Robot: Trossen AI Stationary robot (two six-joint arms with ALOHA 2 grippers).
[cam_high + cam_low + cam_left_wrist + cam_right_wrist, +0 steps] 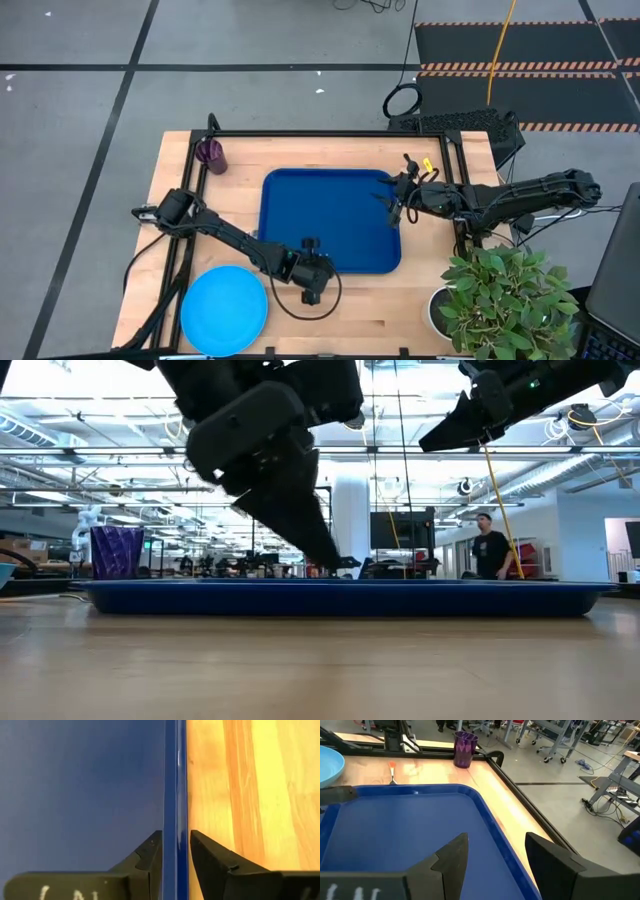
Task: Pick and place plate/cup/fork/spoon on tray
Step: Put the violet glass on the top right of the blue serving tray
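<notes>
- Round flat sky-blue plate [224, 309]: on the wooden table [350, 305] at about 7 o'clock from the big dark-blue rectangular tray [330, 219], just off its near-left corner, not on it yet.
- Small dark purple cup [211, 154]: upright on the table at approx 10 o'clock from the tray, near the far-left corner, off the tray.
- Fork w/ silver tines and orange-red handle [392, 772]: shows only in the right wrist view, on the wood beyond the tray rim; spoon not found in any view.
- Left gripper [175, 851]: down at the tray's near rim, 6 o'clock side. Its fingers [150, 855] straddle the raised rim, one inside, one outside, w/ thin gaps each side; not gripping the rim, though whether it has let go or is yet to close, cannot tell.
- Tray: nothing seen on it, so all placing looks still to do. Step in hand reads as setting the tray's position; next move prob calls for lifting clear of the rim, then swinging toward the plate.
- Right gripper [495, 855]: hangs above the tray's right rim at 3 o'clock, jaws spread, nothing between them.
- Room: open wood along the near edge; potted green plant [500, 300] crowds the 4 o'clock corner.
</notes>
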